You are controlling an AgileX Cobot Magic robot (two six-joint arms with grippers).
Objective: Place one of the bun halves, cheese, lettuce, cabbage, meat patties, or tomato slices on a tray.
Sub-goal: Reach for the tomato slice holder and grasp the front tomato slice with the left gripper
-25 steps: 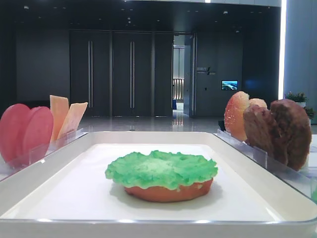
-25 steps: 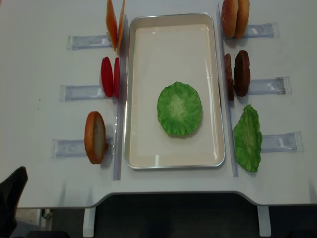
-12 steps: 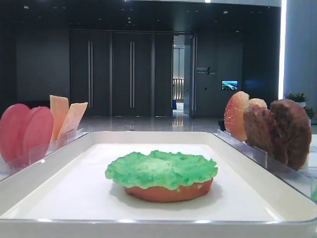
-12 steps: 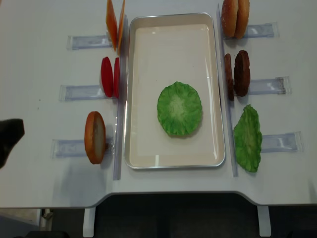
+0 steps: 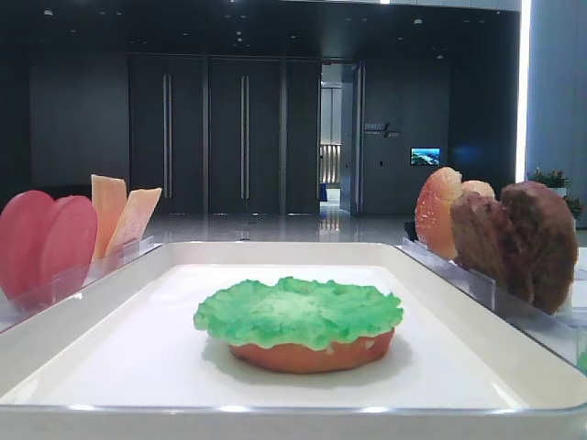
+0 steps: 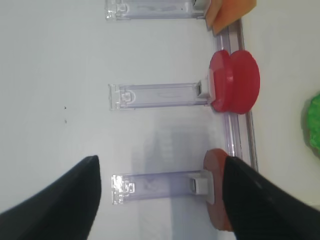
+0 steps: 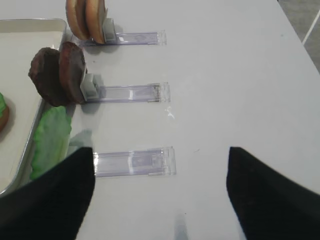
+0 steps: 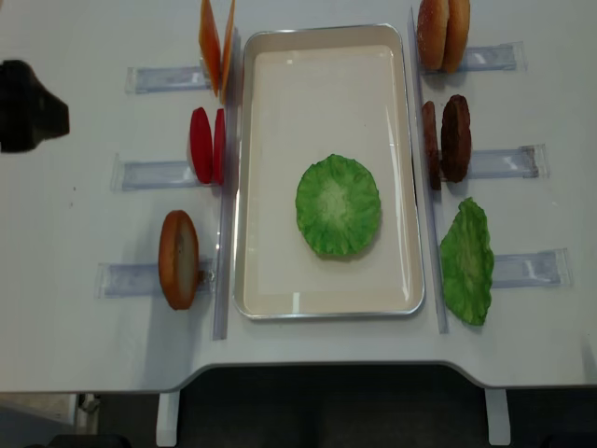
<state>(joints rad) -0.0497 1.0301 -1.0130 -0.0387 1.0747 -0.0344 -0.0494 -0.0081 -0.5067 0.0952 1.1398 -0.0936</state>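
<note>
A: What sits around the tray (image 8: 322, 56)?

B: Clear plastic slotted racks (image 8: 154, 173) line both long sides on the white table (image 8: 75, 355). On the left, from far to near in the overhead view: two cheese slices (image 8: 215, 42) standing on edge, two tomato slices (image 8: 207, 145) on edge, and one bun half (image 8: 178, 259) upright in its rack. On the right: two more bun halves (image 8: 442, 35), two meat patties (image 8: 446, 137), and a loose lettuce leaf (image 8: 466, 260) propped at a slant just beside the tray's rim.

A: And inside the tray?

B: A bun half (image 5: 312, 353) lying flat, near the middle, with a ruffled green lettuce sheet (image 8: 338, 204) draped over it. Nothing else stands around it.

A: Textures?

B: Tomato discs are smooth, matte pinkish-red; patties rough and dark brown; cheese thin, flat, pale orange squares; the far bun domed with pale speckles.

A: Which way does the tray run?

B: Its long axis runs away from the near table edge, and the racks lie crosswise to it. The upright discs face across the tray.

A: The grippers?

B: The left gripper (image 6: 160, 200) hangs over the left racks, its dark fingers (image 6: 60, 200) spread wide, holding nothing. The right gripper (image 7: 160, 195) hovers short of the right racks, fingers (image 7: 50, 200) likewise apart and empty
</note>
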